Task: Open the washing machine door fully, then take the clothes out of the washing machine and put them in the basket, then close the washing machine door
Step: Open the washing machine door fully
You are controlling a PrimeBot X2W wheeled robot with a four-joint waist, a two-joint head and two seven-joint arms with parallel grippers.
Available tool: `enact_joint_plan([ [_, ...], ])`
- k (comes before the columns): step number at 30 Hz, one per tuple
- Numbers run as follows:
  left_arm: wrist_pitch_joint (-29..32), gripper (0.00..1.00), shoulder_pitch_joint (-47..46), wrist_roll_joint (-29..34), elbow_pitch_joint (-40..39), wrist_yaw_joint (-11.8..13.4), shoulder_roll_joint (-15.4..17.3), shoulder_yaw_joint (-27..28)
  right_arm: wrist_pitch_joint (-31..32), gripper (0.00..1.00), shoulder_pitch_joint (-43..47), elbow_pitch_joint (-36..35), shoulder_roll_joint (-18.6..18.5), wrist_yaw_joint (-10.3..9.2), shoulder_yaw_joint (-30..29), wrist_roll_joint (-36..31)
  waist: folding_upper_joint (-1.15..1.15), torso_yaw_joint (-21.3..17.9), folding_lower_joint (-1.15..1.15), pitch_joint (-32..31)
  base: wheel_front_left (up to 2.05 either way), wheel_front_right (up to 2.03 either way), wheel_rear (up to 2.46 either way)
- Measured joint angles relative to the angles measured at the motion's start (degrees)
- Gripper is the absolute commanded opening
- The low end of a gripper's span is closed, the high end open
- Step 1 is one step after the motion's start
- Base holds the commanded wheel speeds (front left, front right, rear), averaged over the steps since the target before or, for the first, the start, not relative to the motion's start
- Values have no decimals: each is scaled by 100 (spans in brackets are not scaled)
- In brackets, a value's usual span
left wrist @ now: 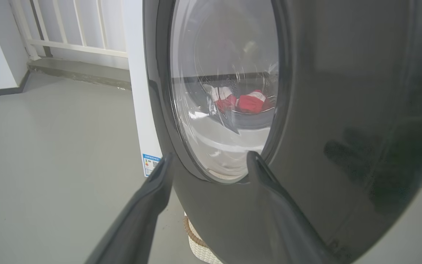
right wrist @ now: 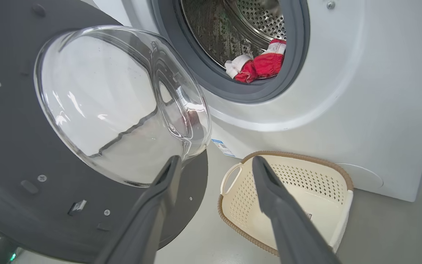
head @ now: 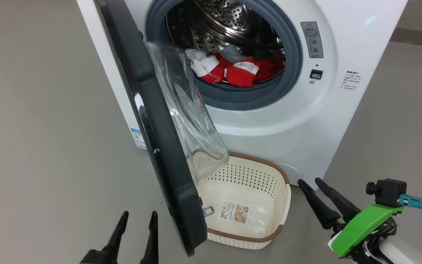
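We see the washing machine door (head: pixel 148 106) swung out nearly edge-on, running from 12 o'clock down to 6 o'clock in the head view. It stands between our left hand (head: pixel 140 213) and the basket (head: pixel 247 179). The door's clear glass bowl (head: pixel 189 121) bulges toward 3 o'clock and overlaps the basket's far corner on the door side.

The basket sits on the floor (head: pixel 31 146) just in front of the washing machine (head: pixel 306 121), at 6 o'clock of the drum (head: pixel 229 18), with a paper label (head: pixel 234 212) on its bottom. The clothes (head: pixel 238 71) lie in the drum, red with white patches and a bit of grey behind.

Our left hand, at 7 o'clock, is near the door's outer face with its fingers apart and empty. Our right hand (head: pixel 310 180), at 4 o'clock, is also spread and empty, just at 3 o'clock of the basket.

The door hides the basket's 9 o'clock side, and the machine's top is cut off. In the left wrist view the clothes show small and smeared through the glass.

The floor is smooth and grey. A white railing (left wrist: pixel 68 36) stands at 11 o'clock in the left wrist view.
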Motion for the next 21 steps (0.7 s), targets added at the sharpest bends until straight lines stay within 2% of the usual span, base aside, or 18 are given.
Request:
enact_joint_plan([
  [5, 0, 100, 1, 0, 0, 0, 0, 35, -315, 100, -112, 249, -81, 0, 229, -477, 0, -7, 0, -42, 0, 0, 0],
  [10, 0, 100, 2, 1, -4, -1, 0, 63, -318, 100, -29, 146, 130, 0, -533, -1335, 0, -36, 0, -52, 0, 0, 0],
  [15, 0, 100, 4, 44, -5, -11, 0, 83, -336, 100, 425, -43, 465, 0, -1262, -2282, 0, -43, 0, -56, 0, 0, 0],
  [21, 0, 100, 4, 44, -4, -56, 0, 111, -342, 100, 853, -170, 706, 0, -1696, -3166, 0, -43, 0, -65, 0, 0, 0],
])
